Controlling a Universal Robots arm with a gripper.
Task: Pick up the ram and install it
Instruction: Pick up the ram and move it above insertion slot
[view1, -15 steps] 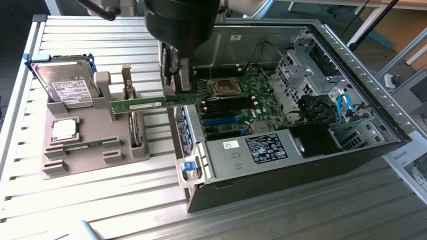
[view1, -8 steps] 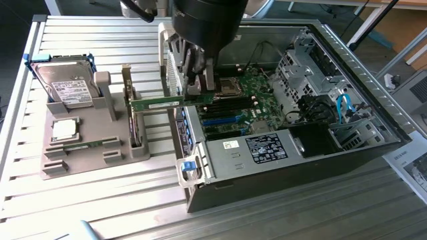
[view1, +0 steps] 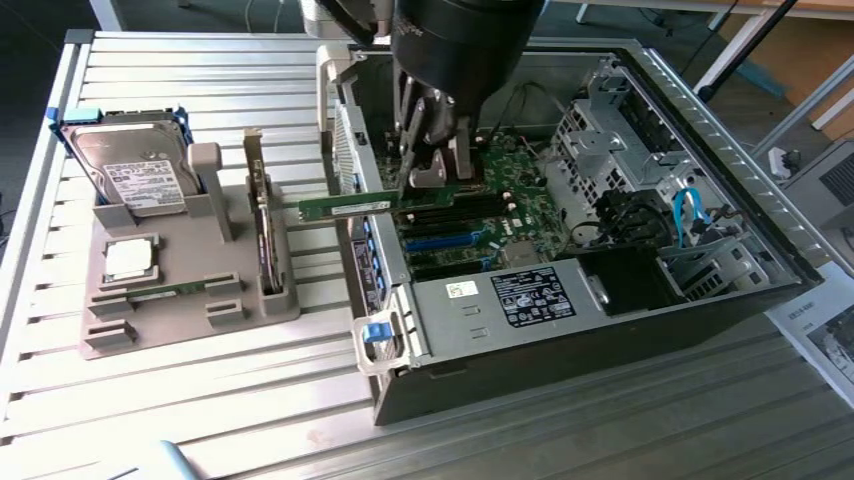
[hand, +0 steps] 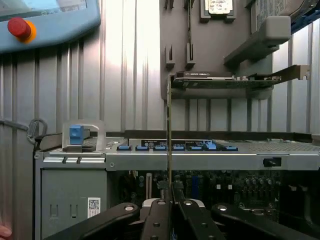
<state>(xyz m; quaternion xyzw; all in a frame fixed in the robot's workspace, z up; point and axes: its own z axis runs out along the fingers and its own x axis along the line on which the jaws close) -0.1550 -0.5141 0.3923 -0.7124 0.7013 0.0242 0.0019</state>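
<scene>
The ram (view1: 350, 206) is a narrow green stick. It hangs level over the open computer case's side wall, one end poking out toward the grey holder. My gripper (view1: 430, 184) is shut on its other end, above the motherboard (view1: 501, 200) and its dark slots. In the wrist view the ram (hand: 169, 130) appears edge-on as a thin line rising from between my fingertips (hand: 159, 207), with my gripper (hand: 170, 202) clamped on it over the case interior.
At the exterior view's left, a grey holder (view1: 160, 315) carries a silver hard drive (view1: 127, 170), a square CPU (view1: 130, 258) and an upright expansion card (view1: 267, 245). The open case (view1: 721, 140) holds a power supply (view1: 534, 295) and blue cables (view1: 687, 215). A pendant with a red button (hand: 19, 27) lies nearby.
</scene>
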